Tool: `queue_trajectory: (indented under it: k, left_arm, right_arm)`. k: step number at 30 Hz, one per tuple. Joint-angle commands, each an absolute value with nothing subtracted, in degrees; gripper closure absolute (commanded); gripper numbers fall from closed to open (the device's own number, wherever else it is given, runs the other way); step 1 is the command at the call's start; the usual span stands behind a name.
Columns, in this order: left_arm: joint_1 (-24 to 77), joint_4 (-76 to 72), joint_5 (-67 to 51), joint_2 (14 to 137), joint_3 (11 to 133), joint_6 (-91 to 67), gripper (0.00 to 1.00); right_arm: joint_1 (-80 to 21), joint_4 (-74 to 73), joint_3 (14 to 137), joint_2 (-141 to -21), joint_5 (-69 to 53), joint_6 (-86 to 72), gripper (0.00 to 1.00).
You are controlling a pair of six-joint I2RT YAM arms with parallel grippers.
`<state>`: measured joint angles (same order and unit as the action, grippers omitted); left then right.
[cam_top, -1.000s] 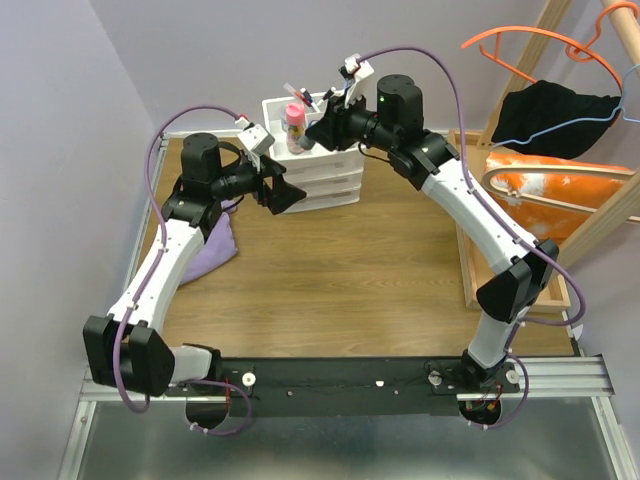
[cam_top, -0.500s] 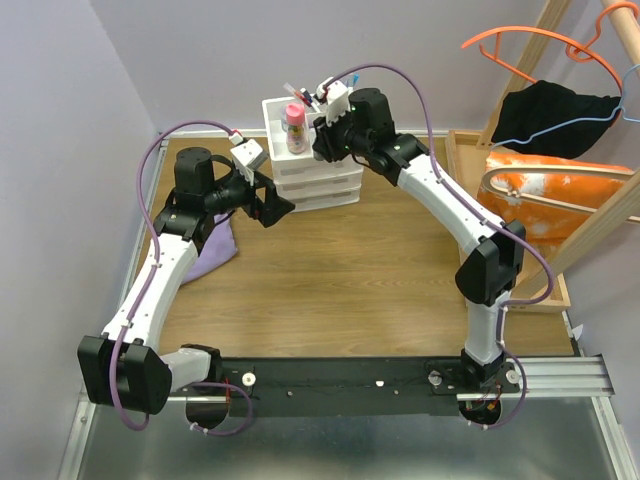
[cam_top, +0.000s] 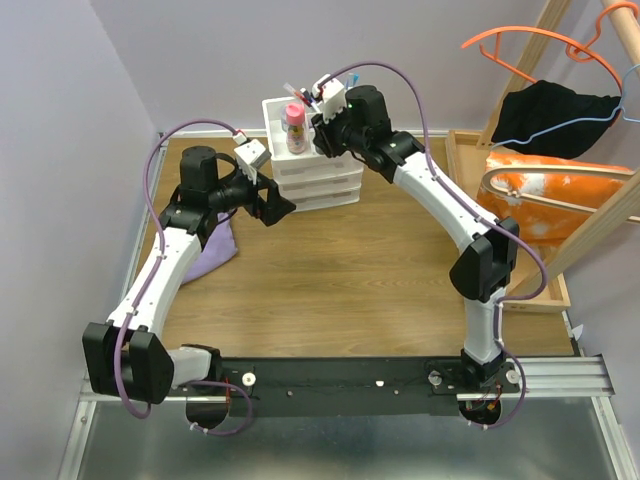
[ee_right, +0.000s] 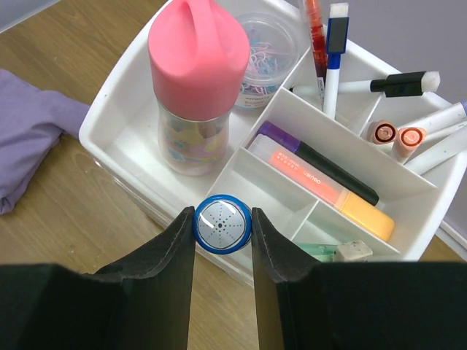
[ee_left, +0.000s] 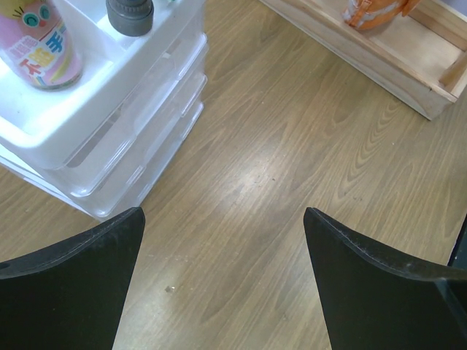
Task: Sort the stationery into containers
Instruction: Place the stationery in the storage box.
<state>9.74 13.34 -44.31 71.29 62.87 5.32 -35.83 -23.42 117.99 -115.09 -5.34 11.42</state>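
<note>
Hardly a readable word on show.
Right wrist view: small dark lettering along the flat orange plastic highlighter [ee_right: 310, 177] in the white plastic desk organiser [ee_right: 109, 120], too fine to spell out. Left wrist view: a label with a cartoon face and bold blue and orange characters on the clear bottle with the pink cap [ee_left: 36, 44], cropped by the frame edge, not legible. White markings on the orange bag [ee_left: 368, 11] in the wooden tray-frame [ee_left: 350, 51], blurred and cut off, unreadable.
</note>
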Motion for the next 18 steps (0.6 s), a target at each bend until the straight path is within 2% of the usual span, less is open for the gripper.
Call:
queue_trajectory:
  k: [1,7,10,11,14,18]
  left_arm:
    - [9.32,11.52,-44.12,72.16,63.81,5.19,0.01]
    - [9.23,11.78,-44.12,73.56,65.12,5.19,0.01]
    - [9.14,11.69,-44.12,73.74,65.30,5.10,0.01]
    - [9.23,11.69,-44.12,73.65,65.22,5.10,0.01]
    - [9.05,11.69,-44.03,73.56,65.04,5.10,0.01]
    - [8.96,11.25,-44.56,73.65,64.86,4.57,0.01]
  right_arm:
    - [-36.12,-23.29,120.93,-118.47,-3.34,13.36,0.89]
    - [-36.12,-24.96,124.19,-121.28,-3.43,13.36,0.86]
    - [-36.12,-25.58,124.72,-121.64,-3.34,13.27,0.75]
    - [-36.12,-25.58,124.72,-121.64,-3.34,13.18,0.66]
    - [-36.04,-25.31,124.63,-121.20,-2.90,13.01,0.54]
    - [-36.04,-25.31,124.37,-120.41,-1.93,12.31,0.47]
